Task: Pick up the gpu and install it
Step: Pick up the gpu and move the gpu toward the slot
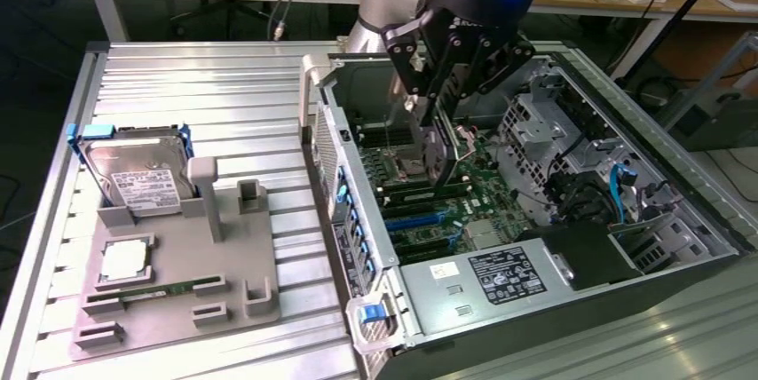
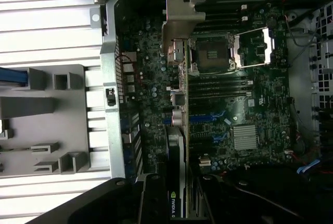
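The gripper [image 1: 448, 78] hangs above the open computer case [image 1: 335, 186]. Its fingers [image 1: 422, 59] are pinched on the gpu [image 1: 443, 145], gripping it at one end. In the wrist view the card's silver bracket [image 2: 181, 20] is at the end far from the fingers, and the board is seen edge-on.

In the exterior view the card drops from the hand toward six o'clock, over the motherboard [image 1: 417, 236] near its memory slots. I cannot tell whether its lower edge touches the board.

The case's rear wall stands near the card at nine o'clock. The drive cage [image 1: 539, 122] and a tangle of cables [image 1: 592, 189] crowd the three o'clock side. Between them there is a narrow lane of bare board. The blue card slots [image 1: 414, 219] lie at six o'clock from the card, apart from it, and the power supply [image 1: 503, 275] is further on, at the case's near edge.

Outside the case, at nine o'clock, a grey tray [image 1: 237, 260] sits on the slatted table [image 1: 201, 78]. It holds a hard drive [image 1: 140, 178], a processor chip [image 1: 126, 260] and a RAM stick [image 1: 154, 292], all well apart from the arm.
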Tool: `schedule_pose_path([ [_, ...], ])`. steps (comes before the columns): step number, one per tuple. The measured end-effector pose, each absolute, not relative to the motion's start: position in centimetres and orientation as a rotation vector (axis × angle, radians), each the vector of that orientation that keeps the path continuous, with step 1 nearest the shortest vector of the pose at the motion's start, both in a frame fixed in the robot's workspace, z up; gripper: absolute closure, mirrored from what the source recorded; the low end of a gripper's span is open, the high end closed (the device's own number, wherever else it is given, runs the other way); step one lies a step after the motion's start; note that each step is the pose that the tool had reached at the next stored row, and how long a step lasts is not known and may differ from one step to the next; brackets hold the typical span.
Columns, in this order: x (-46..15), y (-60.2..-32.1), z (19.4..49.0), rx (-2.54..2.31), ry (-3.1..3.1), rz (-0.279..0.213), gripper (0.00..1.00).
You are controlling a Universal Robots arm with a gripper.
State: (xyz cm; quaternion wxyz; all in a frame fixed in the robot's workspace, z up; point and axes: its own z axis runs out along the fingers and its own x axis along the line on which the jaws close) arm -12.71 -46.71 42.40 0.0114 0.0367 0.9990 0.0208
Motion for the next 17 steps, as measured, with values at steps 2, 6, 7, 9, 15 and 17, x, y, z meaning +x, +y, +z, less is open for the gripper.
schedule_pose_path([
  [2,-12.4,-46.71,42.4,0.115,3.116,0.065,0.73],
  [6,-12.12,-46.71,42.4,0.114,3.116,0.065,0.73],
  [7,-12.06,-46.71,42.4,0.114,3.116,0.065,0.73],
  [9,-11.93,-46.71,42.41,0.114,3.116,0.065,0.73],
  [15,-11.83,-46.71,42.41,0.114,3.116,0.065,0.73],
  [17,-11.83,-46.71,42.4,0.115,3.116,0.065,0.73],
])
